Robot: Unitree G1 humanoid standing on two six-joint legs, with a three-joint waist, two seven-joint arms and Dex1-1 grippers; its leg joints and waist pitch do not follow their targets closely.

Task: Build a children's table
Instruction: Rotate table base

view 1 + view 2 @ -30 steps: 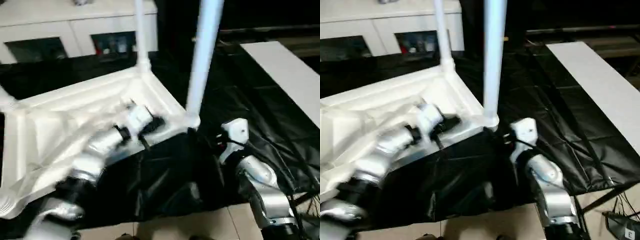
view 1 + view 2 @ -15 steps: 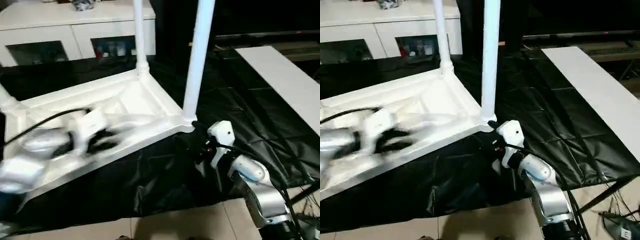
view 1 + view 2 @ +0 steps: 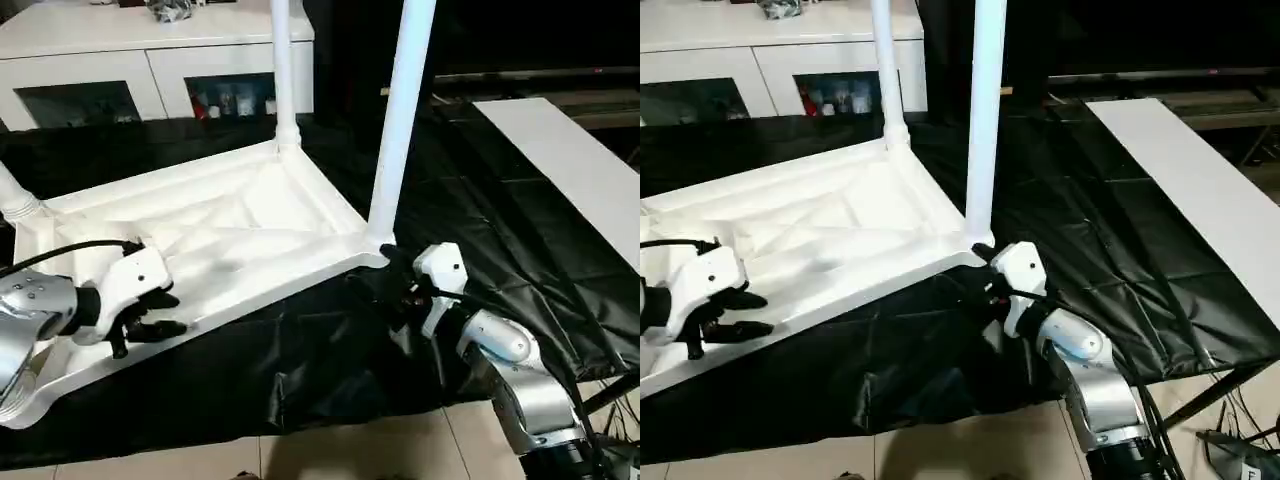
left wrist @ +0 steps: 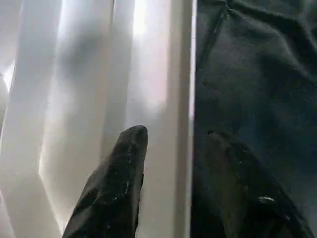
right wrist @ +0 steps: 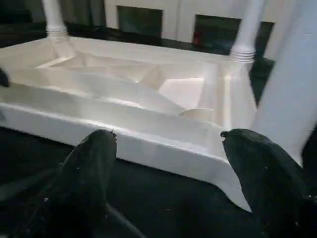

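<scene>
upside-down table on the black sheet, both grippers at its near edge

the white plastic tabletop (image 3: 230, 225) lies upside down on a black sheet (image 3: 470, 220), its ribbed underside facing up and its near long edge running at a slant. three white legs stand in corner sockets: one at the far corner (image 3: 282, 70), a thicker-looking one at the near right corner (image 3: 398, 130), and the base of a third at the far left corner (image 3: 15, 200). the near left corner (image 3: 20, 405) shows its rounded socket end, and i can't see a leg in it.

the left gripper (image 3: 150, 315) sits over the near long rim, its black fingers (image 4: 116, 183) spread apart, one over the white rim and the other over the black sheet; it is released, holding nothing. the right gripper (image 3: 400, 285) is just beside the near right corner, below the thick leg, with its fingers (image 5: 84, 173) wide apart and empty, the corner lying in front of them.

behind the table stands a white cabinet (image 3: 150, 50) with glass doors and small items inside. a flat white board (image 3: 570, 165) lies on the sheet to the right, well apart from the table. pale floor tiles (image 3: 350, 450) show at the sheet's near edge.
</scene>
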